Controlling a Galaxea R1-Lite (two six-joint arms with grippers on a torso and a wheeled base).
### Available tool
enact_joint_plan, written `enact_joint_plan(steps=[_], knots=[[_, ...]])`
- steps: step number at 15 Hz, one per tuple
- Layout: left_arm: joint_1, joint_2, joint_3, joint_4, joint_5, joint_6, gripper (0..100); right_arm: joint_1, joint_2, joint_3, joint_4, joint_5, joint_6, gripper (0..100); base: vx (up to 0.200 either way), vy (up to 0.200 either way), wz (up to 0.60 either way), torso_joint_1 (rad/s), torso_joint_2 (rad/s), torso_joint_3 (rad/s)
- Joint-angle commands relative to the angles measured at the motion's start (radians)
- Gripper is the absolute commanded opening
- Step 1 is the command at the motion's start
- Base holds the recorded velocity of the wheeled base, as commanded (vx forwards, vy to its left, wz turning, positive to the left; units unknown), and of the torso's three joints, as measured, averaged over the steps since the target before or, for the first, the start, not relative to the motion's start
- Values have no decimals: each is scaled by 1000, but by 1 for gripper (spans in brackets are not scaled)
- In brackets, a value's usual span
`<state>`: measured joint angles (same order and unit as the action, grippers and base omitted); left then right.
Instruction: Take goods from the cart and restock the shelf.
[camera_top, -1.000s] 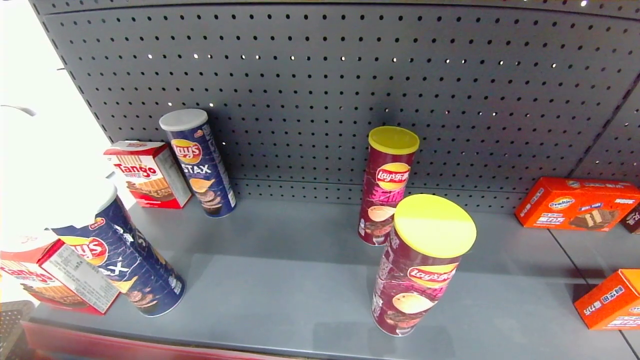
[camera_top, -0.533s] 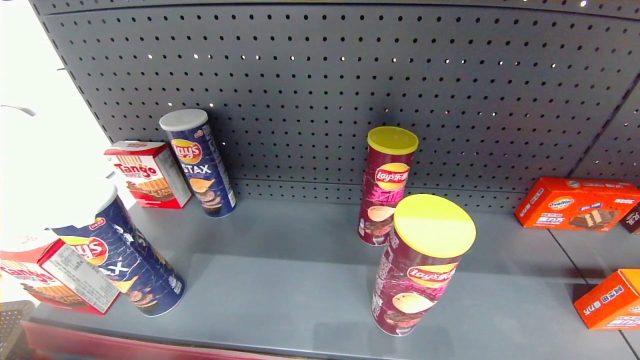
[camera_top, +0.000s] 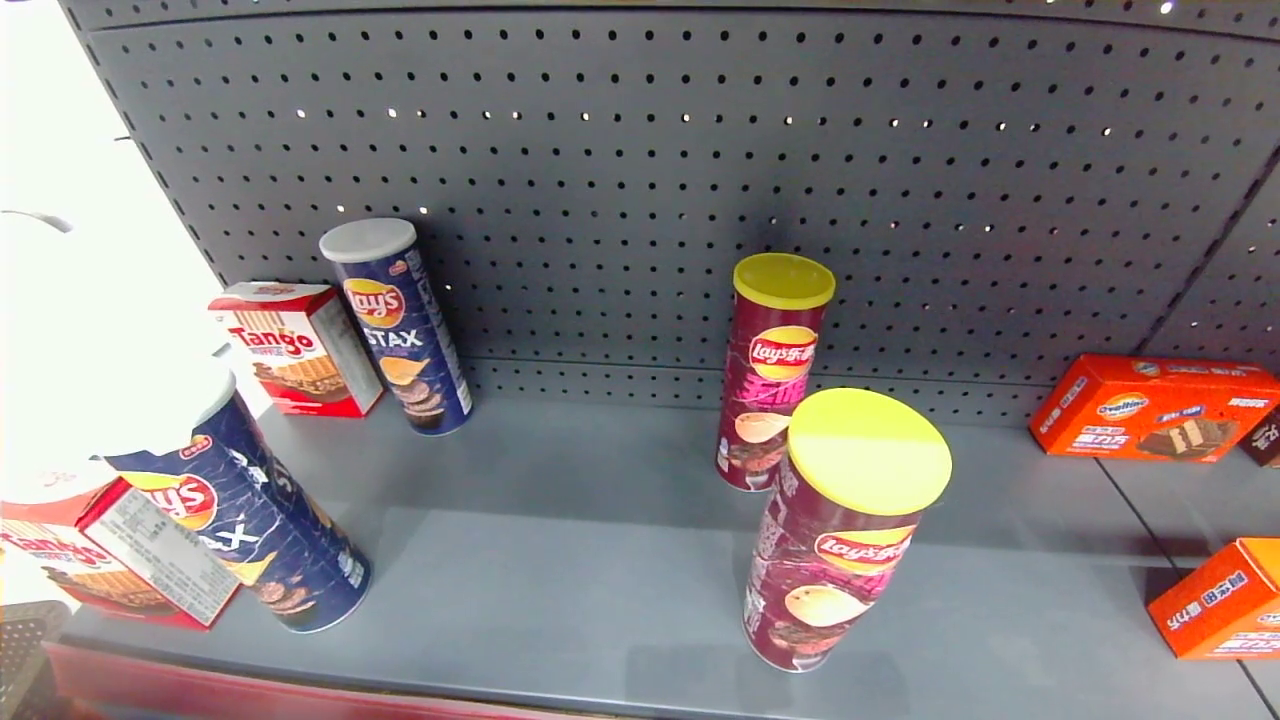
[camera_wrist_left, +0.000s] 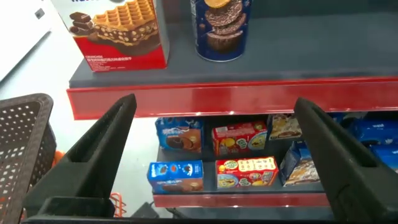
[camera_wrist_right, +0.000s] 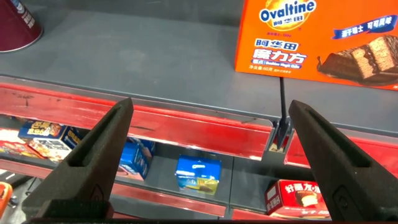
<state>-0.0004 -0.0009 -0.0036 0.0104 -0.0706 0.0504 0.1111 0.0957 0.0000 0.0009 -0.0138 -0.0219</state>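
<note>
The shelf (camera_top: 560, 560) lies open between the blue cans (camera_top: 400, 330) and the maroon cans (camera_top: 840, 540) — a broad lane to the pegboard (camera_top: 640, 180). Orange boxes (camera_top: 1150, 405) block the right end.

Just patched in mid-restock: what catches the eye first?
A front maroon can with a yellow lid stands mid-shelf, a rear maroon can behind it. Blue cans and red wafer boxes stand at the left, orange boxes at the right. Left gripper and right gripper are open, facing the shelf's red edge.
</note>
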Motion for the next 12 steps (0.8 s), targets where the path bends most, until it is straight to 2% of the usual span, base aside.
enact_joint_plan(steps=[1, 2, 3, 4, 5, 6, 7, 10, 12], knots=[[-1, 4, -1, 2, 0, 0, 100, 2, -1, -14, -7, -12, -6, 100, 0, 0, 0, 0, 0, 0], [-1, 5, -1, 3, 0, 0, 100, 16, 121, -199, -16, -25, 65, 100, 0, 0, 0, 0, 0, 0], [-1, 5, -1, 2, 0, 0, 100, 22, 363, -376, -1, -20, 125, 100, 0, 0, 0, 0, 0, 0], [-3, 5, -1, 3, 0, 0, 100, 47, 438, -433, -24, 23, 114, 100, 0, 0, 0, 0, 0, 0], [-1, 5, -1, 3, 0, 0, 100, 102, 504, -466, -45, 109, 43, 100, 0, 0, 0, 0, 0, 0], [-1, 5, -1, 3, 0, 0, 100, 130, 578, -483, -48, 129, -6, 100, 0, 0, 0, 0, 0, 0], [-1, 5, -1, 3, 0, 0, 100, 137, 611, -488, -56, 132, -12, 100, 0, 0, 0, 0, 0, 0], [-1, 5, -1, 3, 0, -1, 100, 300, 809, -454, -190, 160, -41, 100, 0, 0, 0, 0, 0, 0], [-1, 5, -1, 3, 0, -1, 100, 357, 868, -454, -200, 158, -41, 100, 0, 0, 0, 0, 0, 0]])
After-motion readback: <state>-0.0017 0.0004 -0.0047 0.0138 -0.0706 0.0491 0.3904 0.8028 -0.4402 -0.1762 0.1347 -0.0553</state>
